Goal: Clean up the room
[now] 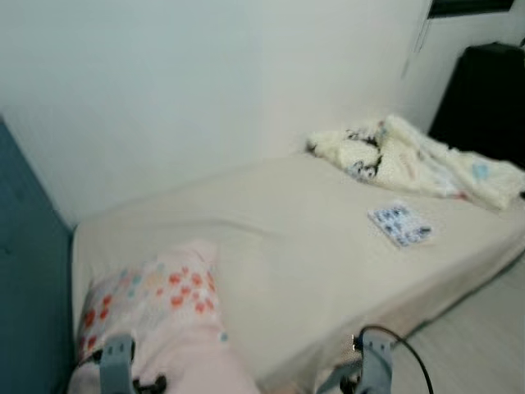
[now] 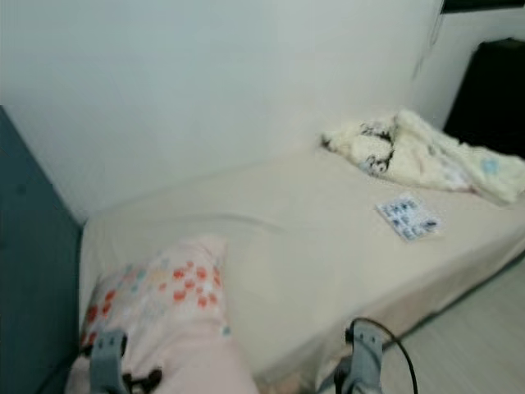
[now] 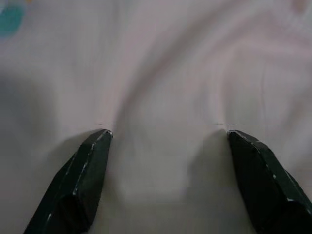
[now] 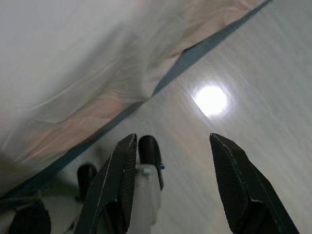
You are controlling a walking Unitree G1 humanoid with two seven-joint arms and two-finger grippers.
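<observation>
the floral pillow point(image 1: 156, 308) is lying at the bed's point(image 1: 312, 246) 7 o'clock end. the left claw point(image 3: 165, 141) is being held open, tips pressing its fabric; a fold should be pinched firmly. the right claw point(image 4: 170, 146) is hanging open above the floor point(image 4: 253, 68).

Left claw point(image 3: 165, 134) fingers spread wide, right claw point(image 4: 170, 141) fingers parted too — both arms low

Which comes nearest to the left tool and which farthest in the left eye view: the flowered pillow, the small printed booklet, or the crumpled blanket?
1. Flowered pillow: at the near end of the bed, right by the left tool, whose fingers are open over its fabric.
2. Small printed booklet: flat on the sheet, toward the bed's right side.
3. Crumpled blanket: heaped at the far right end, by the wall.
</observation>
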